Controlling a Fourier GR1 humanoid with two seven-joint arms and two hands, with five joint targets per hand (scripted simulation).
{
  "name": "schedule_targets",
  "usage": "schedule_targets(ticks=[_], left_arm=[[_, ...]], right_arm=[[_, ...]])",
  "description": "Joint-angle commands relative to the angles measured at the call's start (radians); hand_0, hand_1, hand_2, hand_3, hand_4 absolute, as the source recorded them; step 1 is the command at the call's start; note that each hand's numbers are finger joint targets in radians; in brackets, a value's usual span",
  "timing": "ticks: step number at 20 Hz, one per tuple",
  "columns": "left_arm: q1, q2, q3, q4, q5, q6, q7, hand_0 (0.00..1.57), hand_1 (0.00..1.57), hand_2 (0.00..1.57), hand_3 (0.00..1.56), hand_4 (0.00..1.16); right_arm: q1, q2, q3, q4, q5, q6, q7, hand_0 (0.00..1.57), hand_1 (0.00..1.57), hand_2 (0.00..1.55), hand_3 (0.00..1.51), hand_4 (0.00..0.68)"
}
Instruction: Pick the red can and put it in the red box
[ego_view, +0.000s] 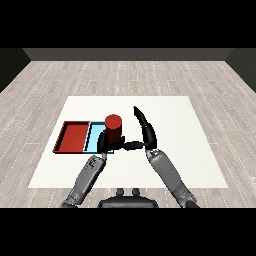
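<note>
The red can is a smooth, matte cylinder with a flat round top, standing upright in the left hand, whose black fingers curl round its lower part. It sits over the right part of the light blue tray, hiding much of that tray; whether its base touches the tray floor cannot be told. The light blue tray is a shallow rectangle with a thin dark rim, and its left wall lies against the red tray, a like shallow rectangle with a flat red floor and a dark raised edge. The red tray holds nothing. Both trays lie side by side near the left edge of the white table, closer to its near edge than its far one.

The right hand stands just right of the can, apart from it, its glossy black fingers stretched long and straight, tapering toward the table's far edge, with the thumb pointing left toward the can. Both grey forearms are rounded and metallic-looking. The table top is plain and flat, set on a pale plank floor.
</note>
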Motion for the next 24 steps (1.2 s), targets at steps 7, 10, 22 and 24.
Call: schedule_targets(ticks=[7,10,22,24], left_arm=[[0.005,0.046,0.131,0.027,-0.011,-0.044,-0.026,1.57,1.57,1.57,1.48,1.12],[-0.001,0.132,0.202,0.005,0.008,-0.070,0.014,1.57,1.57,1.57,1.48,1.12],[0.005,0.363,0.422,0.352,-0.029,-0.101,-0.017,1.57,1.57,1.57,1.51,1.12],[-0.013,0.405,0.470,0.460,-0.017,-0.127,-0.047,1.57,1.57,1.57,1.50,1.09]], right_arm=[[0.227,-0.080,-0.140,-0.246,-0.118,0.111,-0.056,0.00,0.00,0.00,0.00,0.000],[0.373,-0.130,-0.193,-0.296,-0.170,0.144,-0.149,0.00,0.00,0.00,0.00,0.000],[0.553,-0.188,-0.407,-0.195,-0.277,0.195,-0.243,0.00,0.00,0.00,0.00,0.000],[0.528,-0.134,-0.360,-0.124,-0.222,0.138,-0.236,0.00,0.00,0.00,0.00,0.000]])
